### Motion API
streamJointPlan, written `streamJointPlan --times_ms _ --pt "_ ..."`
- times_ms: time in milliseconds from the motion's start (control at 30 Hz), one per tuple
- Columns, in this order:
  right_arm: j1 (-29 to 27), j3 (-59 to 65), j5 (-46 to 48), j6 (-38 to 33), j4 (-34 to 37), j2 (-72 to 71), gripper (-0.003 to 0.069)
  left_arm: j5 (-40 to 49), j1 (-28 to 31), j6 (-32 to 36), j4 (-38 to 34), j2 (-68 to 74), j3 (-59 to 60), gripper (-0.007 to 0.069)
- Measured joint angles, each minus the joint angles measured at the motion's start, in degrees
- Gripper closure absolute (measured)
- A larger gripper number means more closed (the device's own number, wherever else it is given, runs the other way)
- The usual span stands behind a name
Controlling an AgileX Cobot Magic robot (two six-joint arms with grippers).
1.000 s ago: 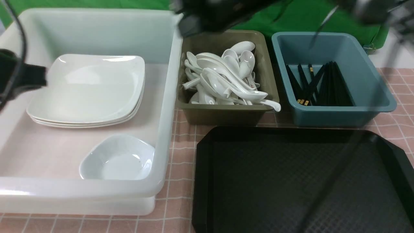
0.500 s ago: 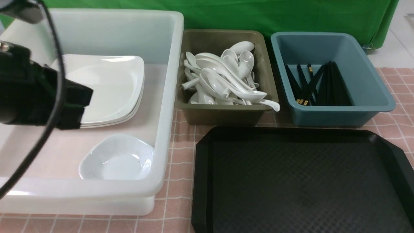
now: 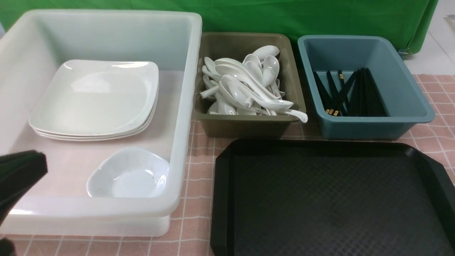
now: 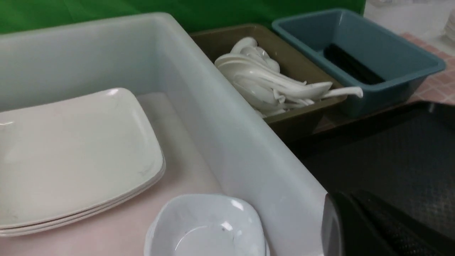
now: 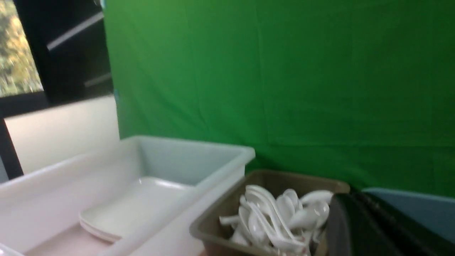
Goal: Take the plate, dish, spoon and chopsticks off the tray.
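The black tray point(image 3: 330, 199) lies at the front right with nothing on it. A stack of large white plates point(image 3: 96, 97) and the small white dish point(image 3: 129, 174) rest inside the white tub point(image 3: 185, 117). White spoons point(image 3: 249, 85) are piled in the olive bin point(image 3: 249, 126). Black chopsticks point(image 3: 352, 94) lie in the blue bin point(image 3: 369, 126). My left gripper point(image 3: 35, 165) hangs at the tub's near left corner, shut and holding nothing; in its wrist view the gripper point(image 4: 350, 199) shows dark beside the tub wall. My right gripper point(image 5: 352, 204) is shut, raised near the olive bin, outside the front view.
A green backdrop point(image 3: 284, 17) hangs behind the bins. The pink checked tablecloth point(image 3: 199, 160) shows in the narrow gap between the tub and the tray. The olive and blue bins stand side by side along the tray's far edge.
My left arm swept down from the tub's left side to the lower left corner. The right arm, blurred across the top a second ago, has left the front view.
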Motion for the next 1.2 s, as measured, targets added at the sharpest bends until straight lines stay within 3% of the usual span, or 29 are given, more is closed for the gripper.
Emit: streamJointPlan --times_ms 100,267,600,1100,1200 --pt "0.0 4.6 -4.2 0.0 0.3 -5.2 0.0619 -8.4 0.0 -0.1 -1.1 -4.7 5.9 0.0623" --pt "0.0 5.5 -6.2 0.0 0.4 -7.7 0.0573 -15.2 0.0 -0.1 -2.9 -6.3 10.0 0.0623" --pt "0.0 5.5 -6.2 0.0 0.4 -7.7 0.0522 -16.4 0.0 -0.1 -3.1 -6.3 10.5 0.0621" --pt "0.0 5.5 -6.3 0.0 0.4 -7.7 0.0483 -16.3 0.0 -0.1 5.7 -6.7 10.5 0.062" --pt "0.0 5.5 -6.3 0.0 0.4 -7.7 0.047 -16.3 2.2 -0.1 7.4 -9.3 12.0 0.062"
